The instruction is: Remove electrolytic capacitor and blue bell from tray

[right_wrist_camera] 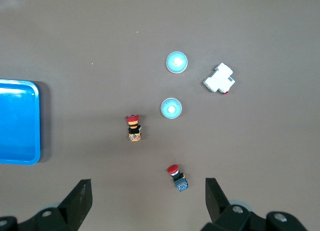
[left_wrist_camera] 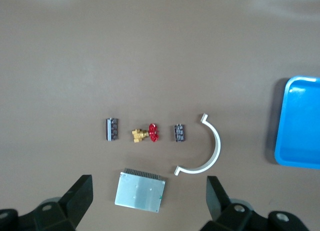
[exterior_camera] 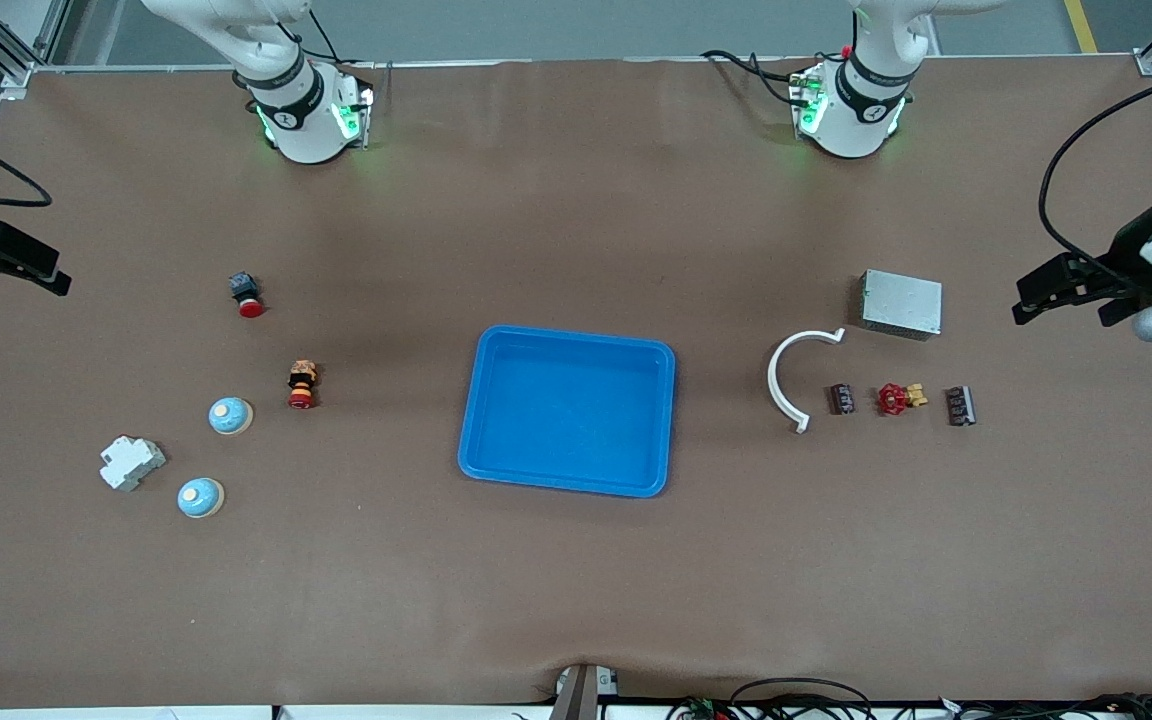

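Note:
Two light-blue domed bells (exterior_camera: 231, 415) (exterior_camera: 201, 497) sit toward the right arm's end of the table; they also show in the right wrist view (right_wrist_camera: 171, 108) (right_wrist_camera: 176, 62). Two small dark ribbed capacitor-like parts (exterior_camera: 842, 399) (exterior_camera: 960, 406) lie toward the left arm's end and show in the left wrist view (left_wrist_camera: 179, 132) (left_wrist_camera: 113, 129). My left gripper (exterior_camera: 1036, 295) (left_wrist_camera: 150, 201) is open and empty, high over the table's edge near a silver box (left_wrist_camera: 140, 190). My right gripper (exterior_camera: 41, 275) (right_wrist_camera: 147, 201) is open and empty, high over the other end.
A blue tray (exterior_camera: 576, 337) lies in the table's middle. A red valve (exterior_camera: 898, 399), a white curved piece (exterior_camera: 783, 404) and the silver box (exterior_camera: 901, 304) lie by the dark parts. Two red-capped figurines and a white breaker (exterior_camera: 132, 463) lie by the bells.

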`<state>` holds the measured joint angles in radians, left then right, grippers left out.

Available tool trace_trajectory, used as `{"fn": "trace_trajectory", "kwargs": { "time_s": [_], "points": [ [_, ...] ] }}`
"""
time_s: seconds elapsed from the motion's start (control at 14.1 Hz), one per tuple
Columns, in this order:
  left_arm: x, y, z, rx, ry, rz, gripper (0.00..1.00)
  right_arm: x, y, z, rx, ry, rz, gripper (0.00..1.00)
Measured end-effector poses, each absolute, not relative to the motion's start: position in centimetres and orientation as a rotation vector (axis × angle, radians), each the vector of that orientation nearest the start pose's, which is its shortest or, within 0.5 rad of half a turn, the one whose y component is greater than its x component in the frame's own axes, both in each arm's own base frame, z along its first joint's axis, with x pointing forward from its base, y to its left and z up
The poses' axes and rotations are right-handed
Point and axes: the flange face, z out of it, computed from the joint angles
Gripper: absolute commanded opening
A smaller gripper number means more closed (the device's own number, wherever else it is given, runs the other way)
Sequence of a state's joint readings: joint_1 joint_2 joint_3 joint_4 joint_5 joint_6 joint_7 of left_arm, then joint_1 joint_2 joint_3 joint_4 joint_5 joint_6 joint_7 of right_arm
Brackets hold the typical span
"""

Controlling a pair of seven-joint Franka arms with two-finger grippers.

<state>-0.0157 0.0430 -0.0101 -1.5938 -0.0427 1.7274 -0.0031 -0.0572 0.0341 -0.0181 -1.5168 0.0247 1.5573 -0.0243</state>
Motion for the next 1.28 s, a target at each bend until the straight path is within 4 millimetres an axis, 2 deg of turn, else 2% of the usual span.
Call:
{"fn": "trace_trajectory", "kwargs": {
  "time_s": [0.14,0.28,0.43,1.28],
  "points": [
    [58.1,-2.4,61.3,-3.184,-0.002,-0.153,1.0,56.3,-4.0,63.0,-3.117,0.079,-0.012,1.0],
    [57.8,-4.1,61.0,-3.189,-0.055,-0.108,1.0,56.3,-4.0,63.0,-3.117,0.079,-0.012,1.0],
    [57.7,-5.4,60.7,-3.191,-0.037,-0.09,1.0,56.3,-4.0,63.0,-3.118,0.078,-0.012,1.0],
    [57.8,-4.4,60.6,-3.189,-0.002,-0.09,1.0,56.3,-4.3,63.0,-3.133,0.082,-0.012,1.0]
  ]
}}
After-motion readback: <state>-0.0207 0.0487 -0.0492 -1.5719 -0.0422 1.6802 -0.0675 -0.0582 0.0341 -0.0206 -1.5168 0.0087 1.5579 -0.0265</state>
